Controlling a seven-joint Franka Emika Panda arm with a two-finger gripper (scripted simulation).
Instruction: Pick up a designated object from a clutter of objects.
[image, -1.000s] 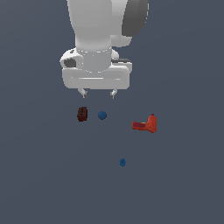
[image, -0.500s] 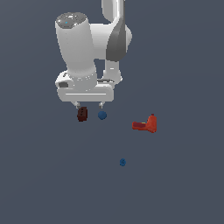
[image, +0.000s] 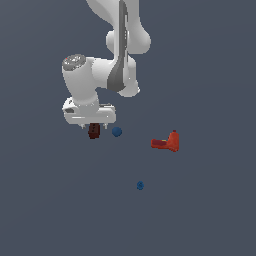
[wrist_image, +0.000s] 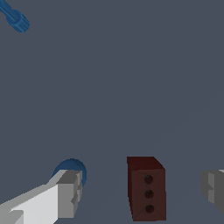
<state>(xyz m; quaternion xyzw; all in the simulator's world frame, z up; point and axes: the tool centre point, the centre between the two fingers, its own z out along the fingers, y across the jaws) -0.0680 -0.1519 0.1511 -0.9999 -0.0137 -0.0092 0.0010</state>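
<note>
The dark reddish-brown block (image: 93, 131) with three dark spots lies on the grey floor, directly under my gripper (image: 93, 126). In the wrist view the block (wrist_image: 146, 188) sits between my two spread fingers (wrist_image: 68, 192), apart from both. The gripper (wrist_image: 142, 190) is open and holds nothing. The blue ball (image: 117, 132) lies just to the exterior view's right of the block; in the wrist view it (wrist_image: 72, 168) is partly hidden behind one finger.
The orange-red drill-shaped item (image: 167, 142) lies further to the exterior view's right. A small blue handle-like object lies nearer the camera; it shows far off in the wrist view. The floor is plain dark grey.
The arm has swung to the exterior view's left and come down, so the open gripper now stands right over the brown block. The objects have not moved.
</note>
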